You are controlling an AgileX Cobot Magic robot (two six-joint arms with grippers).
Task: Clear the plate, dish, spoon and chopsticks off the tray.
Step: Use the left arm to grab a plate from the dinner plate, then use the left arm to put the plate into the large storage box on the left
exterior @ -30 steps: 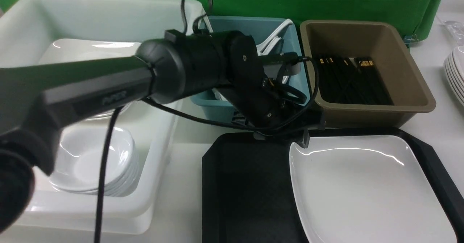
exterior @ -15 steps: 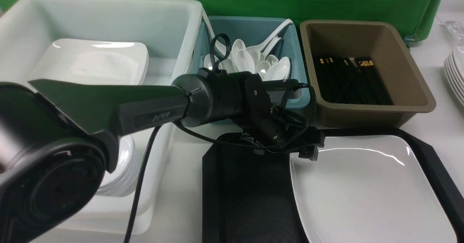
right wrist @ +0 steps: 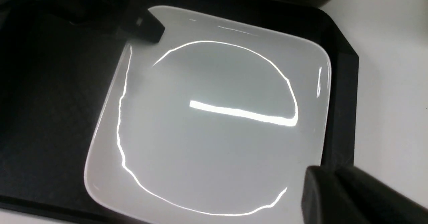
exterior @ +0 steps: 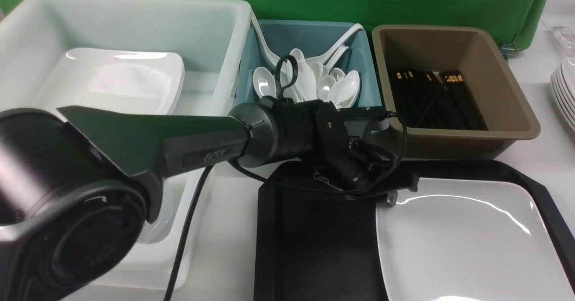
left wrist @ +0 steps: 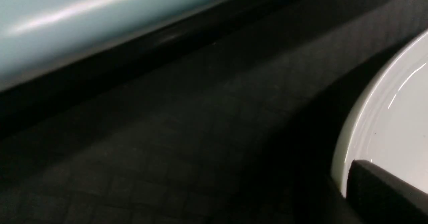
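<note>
The large white plate (exterior: 467, 242) lies on the right part of the black tray (exterior: 314, 247). My left gripper (exterior: 401, 192) is at the plate's far left corner, jaws nearly closed, low over the tray. In the left wrist view one finger (left wrist: 384, 190) lies over the plate's rim (left wrist: 394, 117), and the other finger is lost in the dark. The right wrist view shows the whole plate (right wrist: 207, 117), the left finger (right wrist: 147, 25) on its corner, and a right finger (right wrist: 334, 194) by another corner. No spoon, chopsticks or small dish shows on the tray.
A teal tub (exterior: 364, 67) of white spoons (exterior: 314, 81) and a brown tub (exterior: 507, 94) of black chopsticks (exterior: 435, 96) stand behind the tray. A big white bin (exterior: 134, 18) at the left holds plates and dishes. More plates (exterior: 566, 94) are stacked at the far right.
My left arm swung down and to the right, uncovering the spoon tub, and its gripper reached the plate's corner. The plate and tray shifted a little to the right.
</note>
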